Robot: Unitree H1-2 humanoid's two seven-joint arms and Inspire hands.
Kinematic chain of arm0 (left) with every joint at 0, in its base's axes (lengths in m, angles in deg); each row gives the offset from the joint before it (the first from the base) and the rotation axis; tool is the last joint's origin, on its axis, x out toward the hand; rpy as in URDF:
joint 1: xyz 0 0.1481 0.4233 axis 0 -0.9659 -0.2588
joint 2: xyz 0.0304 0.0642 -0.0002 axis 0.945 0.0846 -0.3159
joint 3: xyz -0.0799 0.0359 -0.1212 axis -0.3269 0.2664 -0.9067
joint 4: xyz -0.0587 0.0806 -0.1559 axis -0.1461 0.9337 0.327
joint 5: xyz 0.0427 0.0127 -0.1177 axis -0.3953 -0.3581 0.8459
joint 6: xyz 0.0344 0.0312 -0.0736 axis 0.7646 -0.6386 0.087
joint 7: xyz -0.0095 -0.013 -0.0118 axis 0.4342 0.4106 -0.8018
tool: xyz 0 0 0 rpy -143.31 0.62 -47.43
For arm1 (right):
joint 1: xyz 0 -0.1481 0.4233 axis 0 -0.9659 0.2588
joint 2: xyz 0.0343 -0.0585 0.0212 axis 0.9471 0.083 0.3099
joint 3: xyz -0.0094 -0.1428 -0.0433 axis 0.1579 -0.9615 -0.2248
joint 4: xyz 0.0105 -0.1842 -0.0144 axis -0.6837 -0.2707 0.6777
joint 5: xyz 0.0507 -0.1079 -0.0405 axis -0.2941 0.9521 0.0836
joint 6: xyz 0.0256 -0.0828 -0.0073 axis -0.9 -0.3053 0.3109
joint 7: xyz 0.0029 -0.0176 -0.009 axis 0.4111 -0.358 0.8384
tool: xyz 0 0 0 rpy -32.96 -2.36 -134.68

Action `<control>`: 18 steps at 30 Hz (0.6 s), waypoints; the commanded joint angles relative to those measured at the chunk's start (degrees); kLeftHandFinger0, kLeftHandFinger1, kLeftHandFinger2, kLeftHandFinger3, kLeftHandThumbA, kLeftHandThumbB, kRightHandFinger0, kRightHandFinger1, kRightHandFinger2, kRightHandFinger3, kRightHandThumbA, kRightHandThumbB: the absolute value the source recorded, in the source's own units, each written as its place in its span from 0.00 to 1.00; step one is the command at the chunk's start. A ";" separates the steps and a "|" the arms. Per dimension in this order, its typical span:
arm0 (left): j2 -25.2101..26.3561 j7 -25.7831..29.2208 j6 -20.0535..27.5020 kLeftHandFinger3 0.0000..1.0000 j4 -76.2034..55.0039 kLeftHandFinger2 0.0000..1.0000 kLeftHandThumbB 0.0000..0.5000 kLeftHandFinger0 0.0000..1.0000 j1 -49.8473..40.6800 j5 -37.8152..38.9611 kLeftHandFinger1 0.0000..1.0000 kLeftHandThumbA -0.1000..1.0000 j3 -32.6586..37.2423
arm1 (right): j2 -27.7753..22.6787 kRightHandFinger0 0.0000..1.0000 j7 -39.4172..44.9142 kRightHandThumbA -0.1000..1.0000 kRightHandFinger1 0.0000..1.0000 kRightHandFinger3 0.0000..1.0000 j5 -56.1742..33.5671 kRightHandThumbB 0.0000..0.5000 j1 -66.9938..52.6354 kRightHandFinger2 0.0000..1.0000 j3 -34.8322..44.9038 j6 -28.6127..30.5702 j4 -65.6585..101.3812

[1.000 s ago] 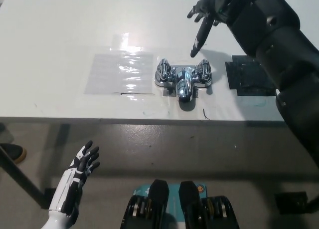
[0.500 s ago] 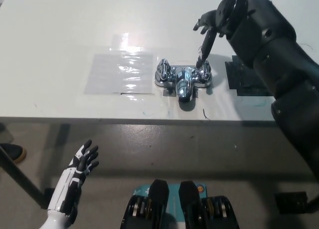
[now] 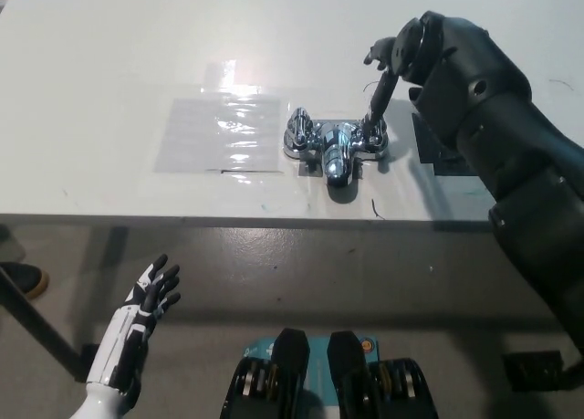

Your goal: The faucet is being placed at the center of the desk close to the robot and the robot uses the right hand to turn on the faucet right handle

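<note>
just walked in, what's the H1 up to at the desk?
Its black right hand reaches over the white desk and touches the right handle of the chrome faucet with one outstretched finger. It isn't gripping the handle, only touching it from above. The white left hand hangs open below the desk edge, idle.

White desk [image 3: 109, 72] (glare on top) above grey floor [image 3: 365, 282].

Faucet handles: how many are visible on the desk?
2. The left handle is at the faucet's left end; the right handle is at its right end, touched by the right hand. None seems hidden.
</note>
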 commanded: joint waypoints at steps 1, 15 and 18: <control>0.90 -0.46 0.71 1.00 -2.17 1.00 0.32 1.00 0.61 -0.54 1.00 0.95 -0.04 | 0.21 1.00 -4.91 1.00 1.00 1.00 1.38 0.50 2.18 1.00 -0.21 0.23 0.83; 1.04 -0.52 0.74 1.00 -1.98 1.00 0.32 1.00 1.53 -0.33 1.00 0.94 -0.16 | 0.51 1.00 -5.96 1.00 1.00 1.00 1.19 0.55 1.21 1.00 0.60 0.33 0.35; 0.98 -0.27 0.67 1.00 -2.11 1.00 0.34 1.00 1.49 -0.77 1.00 0.95 -0.12 | 0.96 1.00 -5.94 1.00 1.00 1.00 2.27 0.60 1.07 1.00 -0.48 -0.03 0.15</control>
